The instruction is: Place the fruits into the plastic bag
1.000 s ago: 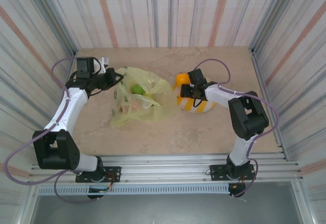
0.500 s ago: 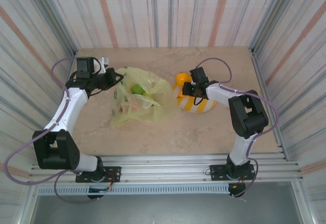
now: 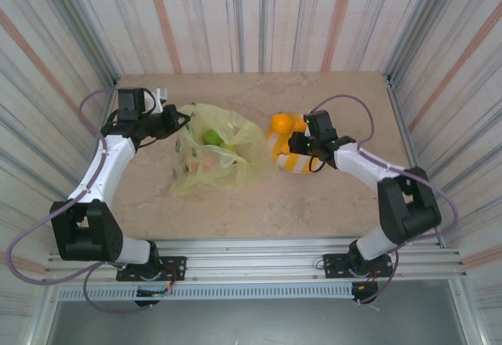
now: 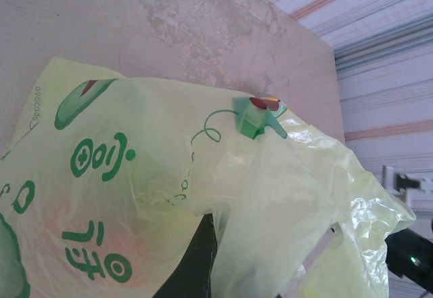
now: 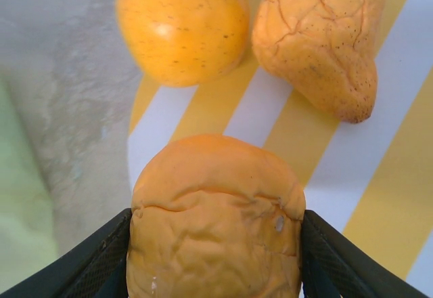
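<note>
My right gripper (image 3: 302, 146) is clamped on a wrinkled orange fruit (image 5: 216, 203) on the striped plate (image 5: 379, 203), right of the plastic bag (image 3: 227, 168). My left gripper (image 3: 168, 122) pinches the bag's far-left rim. I'd lift straight up, clearing the round fruit (image 5: 181, 24) and pear-shaped fruit (image 5: 318, 40), then carry it left over the mouth.

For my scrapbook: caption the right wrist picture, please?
Right gripper grips a wrinkled orange fruit at the striped plate.
</note>
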Robot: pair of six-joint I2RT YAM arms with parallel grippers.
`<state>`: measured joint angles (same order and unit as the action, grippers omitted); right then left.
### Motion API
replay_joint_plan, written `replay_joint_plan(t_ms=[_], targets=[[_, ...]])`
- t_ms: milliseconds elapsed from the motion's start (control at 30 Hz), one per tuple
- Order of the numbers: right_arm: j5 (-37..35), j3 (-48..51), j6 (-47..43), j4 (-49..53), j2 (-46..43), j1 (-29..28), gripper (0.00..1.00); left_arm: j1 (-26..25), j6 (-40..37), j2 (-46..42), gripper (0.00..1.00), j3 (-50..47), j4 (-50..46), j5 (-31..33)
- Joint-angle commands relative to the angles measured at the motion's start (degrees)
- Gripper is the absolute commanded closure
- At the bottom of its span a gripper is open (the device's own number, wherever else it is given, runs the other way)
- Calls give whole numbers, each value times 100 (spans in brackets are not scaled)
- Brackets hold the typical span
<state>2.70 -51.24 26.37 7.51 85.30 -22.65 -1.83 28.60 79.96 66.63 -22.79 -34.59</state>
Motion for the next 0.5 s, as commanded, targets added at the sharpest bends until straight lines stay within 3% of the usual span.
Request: replay_joint_plan(t_ms=[0, 267, 467], targets=[[290, 430, -171, -179, -721, -152, 48, 48, 49, -112, 100, -84, 43, -96], [78, 940, -453, -299, -2244, -814, 47, 37, 76, -93, 100, -79, 53, -100], [-136, 850, -633, -690, -1978, -1580, 48, 31, 76, -90, 100, -85, 55, -95]])
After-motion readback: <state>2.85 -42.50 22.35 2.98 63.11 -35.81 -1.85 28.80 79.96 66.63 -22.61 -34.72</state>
